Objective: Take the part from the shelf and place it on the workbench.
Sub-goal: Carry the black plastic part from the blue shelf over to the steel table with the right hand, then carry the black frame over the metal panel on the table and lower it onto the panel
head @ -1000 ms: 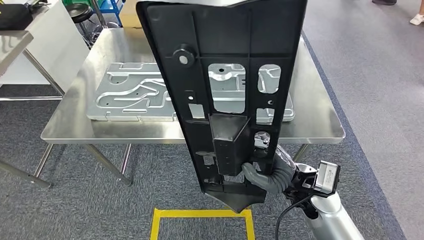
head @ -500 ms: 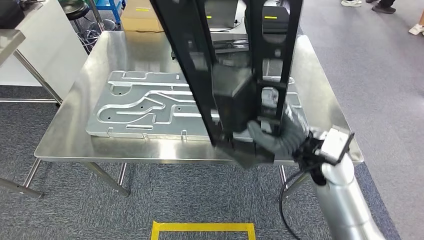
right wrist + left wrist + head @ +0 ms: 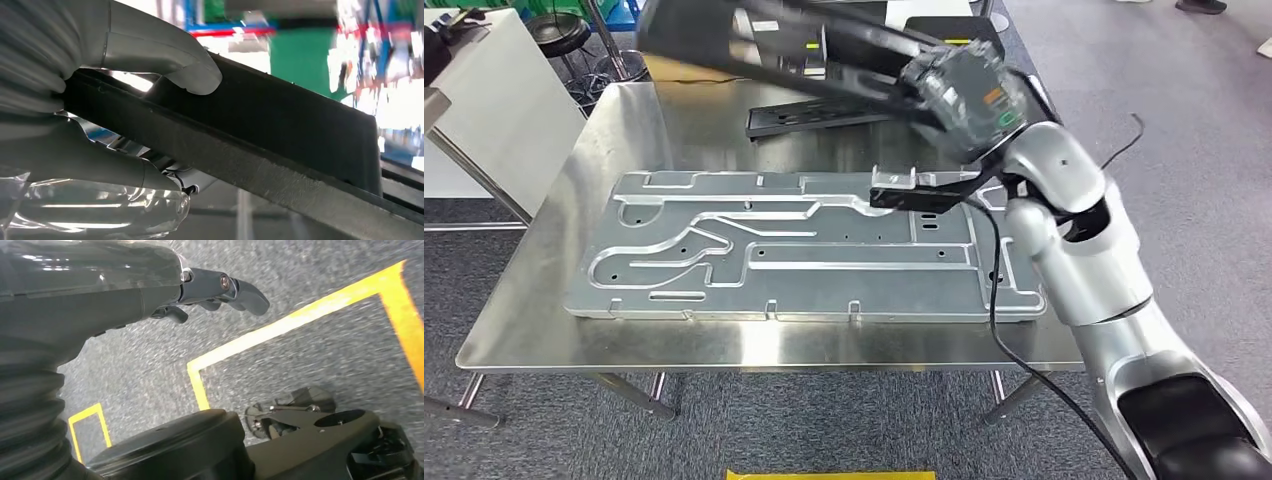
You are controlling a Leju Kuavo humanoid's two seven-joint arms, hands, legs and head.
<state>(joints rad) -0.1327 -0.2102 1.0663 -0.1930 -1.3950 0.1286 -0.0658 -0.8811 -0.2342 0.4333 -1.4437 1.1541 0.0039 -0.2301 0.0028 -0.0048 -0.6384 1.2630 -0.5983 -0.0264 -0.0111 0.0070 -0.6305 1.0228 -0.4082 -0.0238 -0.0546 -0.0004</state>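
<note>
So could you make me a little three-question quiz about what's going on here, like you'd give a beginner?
1. True or false: the black part is already lying flat on the workbench.
2. Which hand holds the black part? A) the left hand B) the right hand C) a person's hand
3. Fill in: the large flat thing lying on the workbench, under the held part, is a silver metal ____.

Key
1. False. The part is held in the air above the workbench, blurred in the head view.
2. B. The right hand grips it; in the right wrist view the thumb presses on its edge. The left hand hangs over the floor.
3. Plate: the metal plate with grooves and holes.
</note>
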